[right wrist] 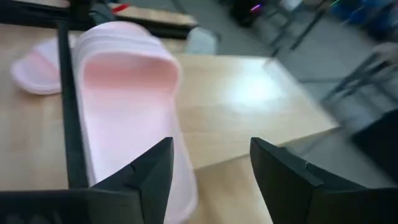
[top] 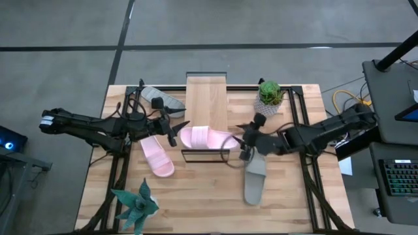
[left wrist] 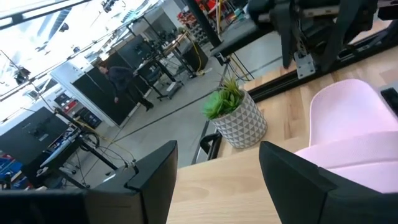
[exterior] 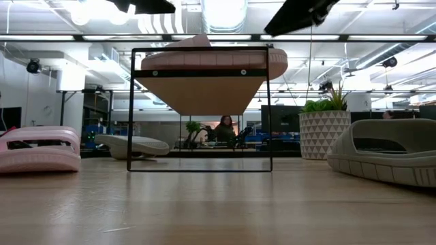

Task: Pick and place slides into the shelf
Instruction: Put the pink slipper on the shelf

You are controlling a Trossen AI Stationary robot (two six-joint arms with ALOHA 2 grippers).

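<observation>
One pink slide lies on the shelf's front end between both open, empty grippers; being light and rubbery, it looks best gripped by its strap.

A pink slide lay across the near end of the shelf, flanked by the left gripper and right gripper, while another pink slide and two grey slides rested on the table.
</observation>
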